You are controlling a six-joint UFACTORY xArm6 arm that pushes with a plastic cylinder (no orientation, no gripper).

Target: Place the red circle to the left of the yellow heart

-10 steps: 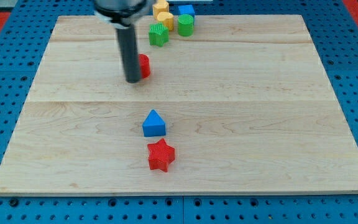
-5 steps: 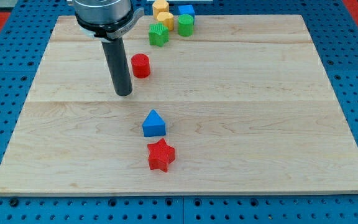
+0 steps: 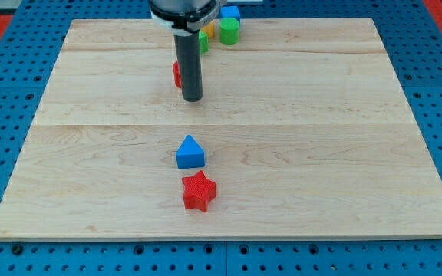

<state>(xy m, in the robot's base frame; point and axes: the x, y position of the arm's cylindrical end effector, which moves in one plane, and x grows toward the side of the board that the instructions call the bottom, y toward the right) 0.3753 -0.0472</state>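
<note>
The red circle (image 3: 176,74) lies on the wooden board in the upper middle, mostly hidden behind my rod. My tip (image 3: 192,99) rests on the board just below and to the right of it, close to or touching it. The yellow heart is hidden behind the arm at the view's top edge; only a small yellow sliver (image 3: 205,27) shows there.
A green block (image 3: 229,31) and a blue block (image 3: 231,12) sit at the top edge, with another green block (image 3: 203,40) partly hidden by the rod. A blue triangle (image 3: 190,152) and a red star (image 3: 199,191) lie in the lower middle.
My tip swung from beside the red circle out to the lower left, then back right to just below and right of it. The red circle has moved about half its width to the right and slightly toward the back.
</note>
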